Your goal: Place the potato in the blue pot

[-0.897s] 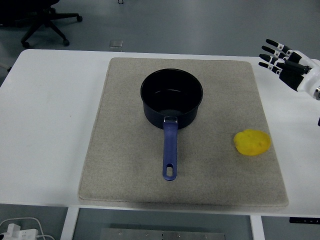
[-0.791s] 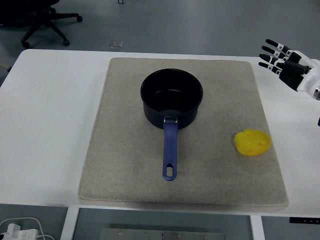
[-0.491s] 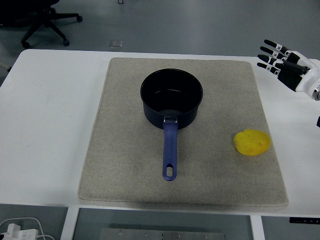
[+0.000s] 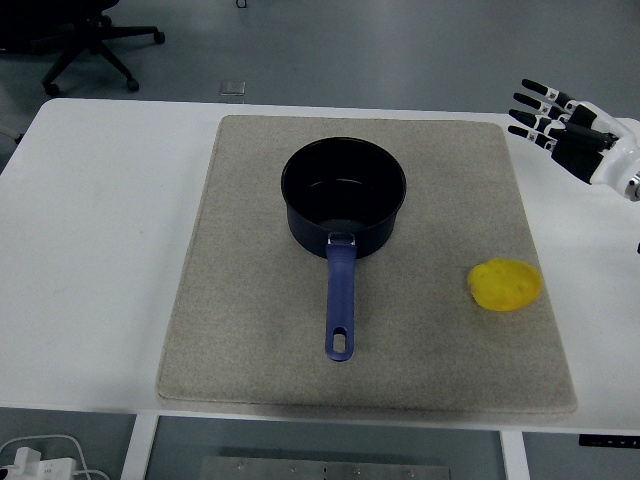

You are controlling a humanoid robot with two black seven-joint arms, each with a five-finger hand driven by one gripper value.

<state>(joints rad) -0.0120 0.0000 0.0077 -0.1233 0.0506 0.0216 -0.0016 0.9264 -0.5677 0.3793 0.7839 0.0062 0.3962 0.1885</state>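
Observation:
A yellow potato (image 4: pixel 505 285) lies on the right side of the beige mat (image 4: pixel 250 330). The blue pot (image 4: pixel 344 197) stands empty at the mat's middle, its long handle (image 4: pixel 340 305) pointing toward the near edge. My right hand (image 4: pixel 560 125) hovers at the far right, beyond the mat's back right corner and well behind the potato, fingers spread and holding nothing. The left arm is out of view.
The mat covers the middle of the white table (image 4: pixel 90 250). An office chair's base (image 4: pixel 90 45) stands on the floor behind the table at the far left. A white cable and plug (image 4: pixel 35 455) lie below the near left edge.
My right hand has drifted slightly to the left, toward the mat's back right corner. Potato and pot have not moved.

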